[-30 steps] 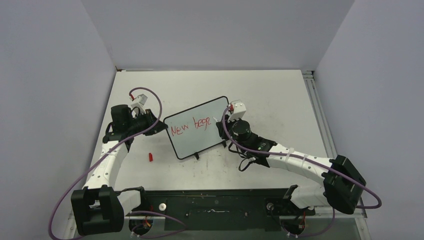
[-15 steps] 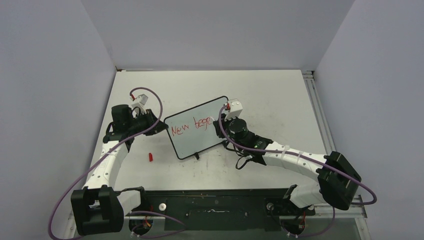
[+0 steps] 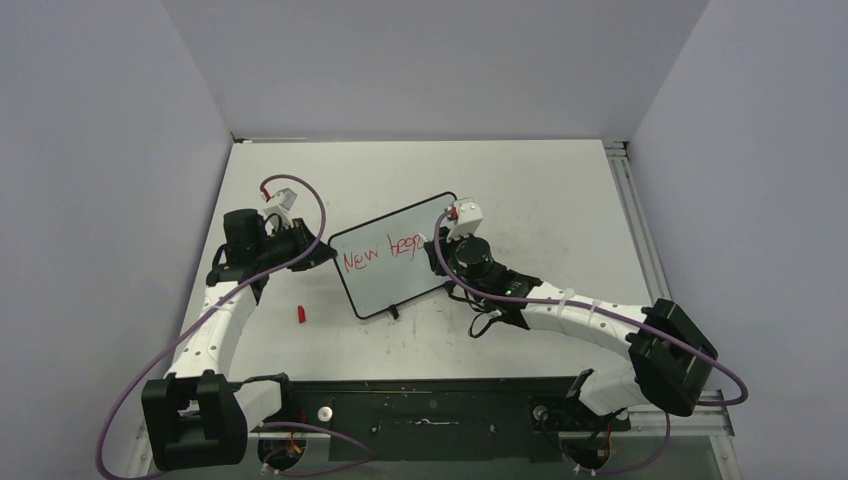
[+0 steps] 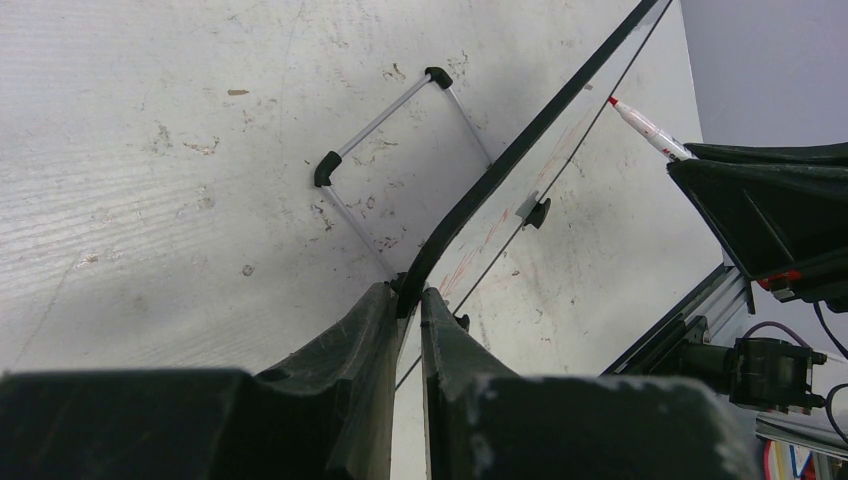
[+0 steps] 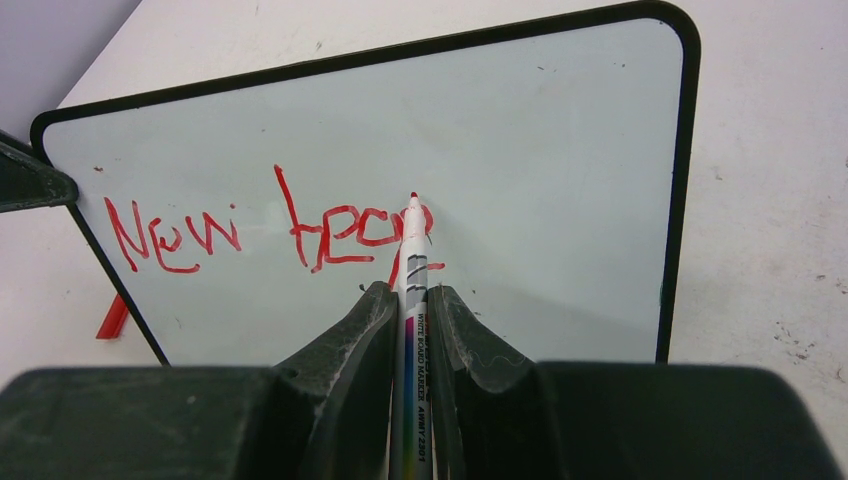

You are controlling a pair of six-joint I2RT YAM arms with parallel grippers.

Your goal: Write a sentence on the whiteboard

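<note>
**Both jaws engaged: marker at the board, board clamped by its frame**

Your right jaws are closed narrow on a marker (image 5: 411, 250). It is a slim white barrel with a printed label and a red tip, and it lies lengthwise between the two black moulded halves. Your left jaws are pinched tight on the thin black frame of the whiteboard (image 5: 560, 150), at its left edge.

The right wrist view gives you the board's face, which is glossy white with rounded corners. The sentence (image 5: 270, 235) is in red: "New", then an unfinished word, with the marker tip at the last stroke. You cannot tell there whether the tip touches.

The left wrist view supplies what that one lacks. It shows the board edge-on and tilted, with a thin wire stand (image 4: 385, 125) with black end pieces resting behind it.

Only the top view places things. The board stands left of centre on the scuffed white tabletop (image 3: 560, 190), between your two arms. A small red piece (image 3: 300, 314) lies apart from its near left corner.
</note>
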